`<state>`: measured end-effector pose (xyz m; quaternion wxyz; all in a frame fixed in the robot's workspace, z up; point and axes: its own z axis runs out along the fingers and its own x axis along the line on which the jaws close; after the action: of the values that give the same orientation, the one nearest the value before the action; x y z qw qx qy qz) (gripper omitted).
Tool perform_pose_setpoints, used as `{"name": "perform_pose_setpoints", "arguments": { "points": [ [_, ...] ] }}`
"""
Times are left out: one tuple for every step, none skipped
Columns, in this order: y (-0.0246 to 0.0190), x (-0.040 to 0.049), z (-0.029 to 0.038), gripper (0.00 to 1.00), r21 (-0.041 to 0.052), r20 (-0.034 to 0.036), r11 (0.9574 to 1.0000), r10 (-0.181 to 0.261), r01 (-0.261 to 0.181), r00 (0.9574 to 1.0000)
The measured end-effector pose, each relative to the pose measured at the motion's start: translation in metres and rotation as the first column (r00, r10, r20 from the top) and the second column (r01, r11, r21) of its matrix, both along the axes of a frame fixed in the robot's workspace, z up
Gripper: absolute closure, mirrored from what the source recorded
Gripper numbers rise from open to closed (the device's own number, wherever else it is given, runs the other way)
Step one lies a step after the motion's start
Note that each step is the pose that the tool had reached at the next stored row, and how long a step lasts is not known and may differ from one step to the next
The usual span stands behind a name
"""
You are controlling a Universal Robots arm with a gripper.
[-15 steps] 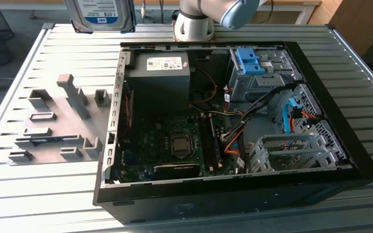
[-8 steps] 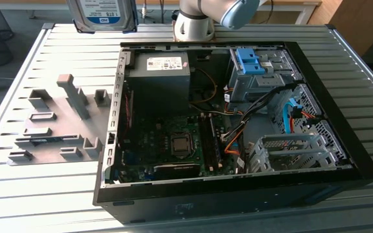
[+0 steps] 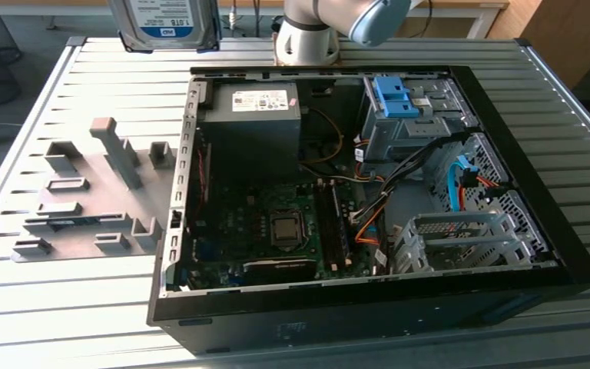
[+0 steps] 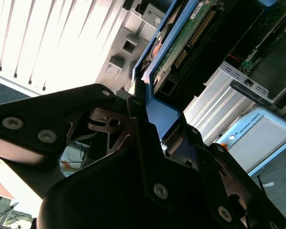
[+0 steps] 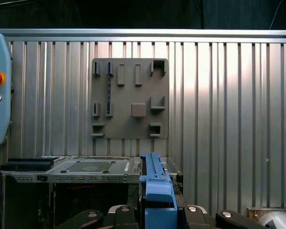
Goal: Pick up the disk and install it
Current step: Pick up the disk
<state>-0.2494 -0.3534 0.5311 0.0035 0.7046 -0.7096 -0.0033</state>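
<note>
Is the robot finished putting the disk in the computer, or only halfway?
About halfway. Done: the disk is picked up. In the exterior view it hangs in the air beyond the computer case, away from the grey holder plate. In hand: in the second wrist view the gripper has its jaws shut on the disk's blue frame. Left: the disk is not yet inside the open case.

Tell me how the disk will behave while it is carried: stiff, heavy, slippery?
The disk looks metal-bodied, so it is probably stiff and rather heavy for its size. The gripper clamps its blue frame, seemingly smooth plastic, so it might slip if jolted. Its bare circuit board could suffer from knocks.
</note>
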Motion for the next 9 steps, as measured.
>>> {"name": "perform_pose_setpoints", "arguments": {
  "points": [
    [0.0000, 0.0003, 0.0000, 0.63, 0.0000, 0.0000, 1.0000, 0.000, 0.000, 1.0000],
    [0.0000, 0.0006, 0.0000, 0.63, 0.0000, 0.0000, 1.0000, 0.000, 0.000, 1.0000],
    [0.0000, 0.0009, 0.0000, 0.63, 0.0000, 0.0000, 1.0000, 0.000, 0.000, 1.0000],
    [0.0000, 0.0011, 0.0000, 0.63, 0.0000, 0.0000, 1.0000, 0.000, 0.000, 1.0000],
    [0.0000, 0.0014, 0.0000, 0.63, 0.0000, 0.0000, 1.0000, 0.000, 0.000, 1.0000],
    [0.0000, 0.0017, 0.0000, 0.63, 0.0000, -0.0001, 1.0000, 0.000, 0.000, 1.0000],
    [0.0000, 0.0020, 0.0000, 0.63, 0.0000, -0.0001, 1.0000, 0.000, 0.000, 1.0000],
    [0.0000, 0.0024, 0.0000, 0.63, 0.0000, 0.0000, 1.0000, 0.000, 0.000, 1.0000],
    [0.0000, 0.0029, 0.0000, 0.63, -0.0001, -0.0001, 1.0000, 0.000, 0.000, 1.0000]
  ]
}}
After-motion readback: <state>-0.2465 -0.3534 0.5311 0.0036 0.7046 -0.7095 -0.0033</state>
